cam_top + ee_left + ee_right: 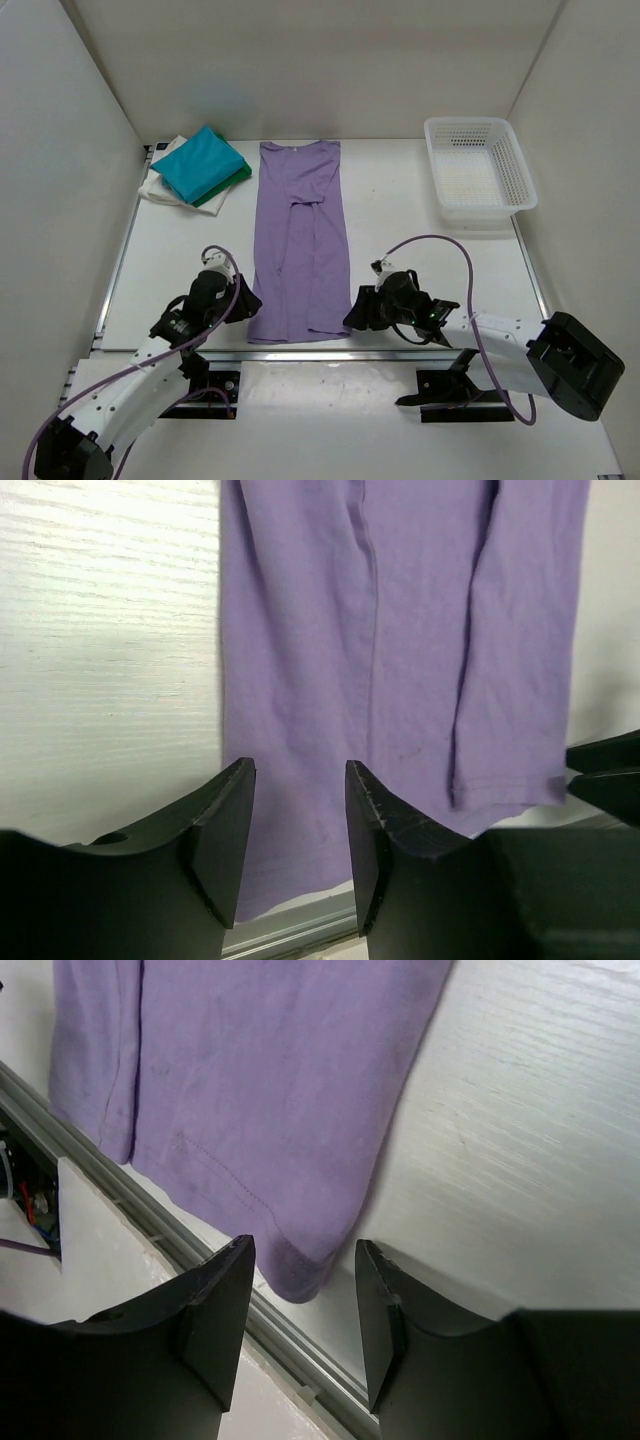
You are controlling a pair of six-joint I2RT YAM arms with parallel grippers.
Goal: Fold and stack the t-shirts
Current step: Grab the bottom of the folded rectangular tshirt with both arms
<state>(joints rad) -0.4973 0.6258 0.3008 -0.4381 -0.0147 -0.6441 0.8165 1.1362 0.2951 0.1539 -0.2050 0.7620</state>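
Observation:
A lavender-purple t-shirt (300, 240) lies flat down the middle of the table, its sides folded in to a long strip, collar at the far end. My left gripper (246, 300) is open just above its near left hem corner (290, 850). My right gripper (352, 312) is open just above its near right hem corner (305, 1275). Neither holds cloth. A stack of folded t-shirts sits at the far left: teal (198, 163) on top, dark green (228, 188) under it, white (160, 188) at the bottom.
A white plastic lattice basket (478, 168) stands at the far right. A metal rail (300, 1350) runs along the table's near edge just below the shirt's hem. White walls enclose the table on three sides.

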